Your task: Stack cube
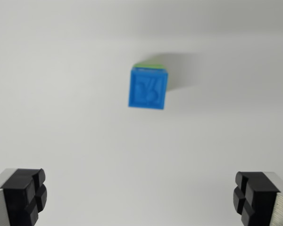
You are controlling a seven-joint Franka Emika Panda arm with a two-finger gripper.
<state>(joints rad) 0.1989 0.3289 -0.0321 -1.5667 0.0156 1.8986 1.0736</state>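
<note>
gripper [141,197] spread wide, holding nothing; black finger pads [26,193] at 7 and 5 o'clock of wrist view. blue cube [148,88] just above view centre, toward 12 o'clock, well apart from pads, sitting on green cube [150,64], of which only thin edge peeks out at blue's far side. stack looks already made. blue cube likely light, rigid plastic, embossed top, flat smooth sides a bit slick; best hold: opposite side faces, mid-height. white tabletop [61,117] around, soft shadow toward 2 o'clock.
</note>
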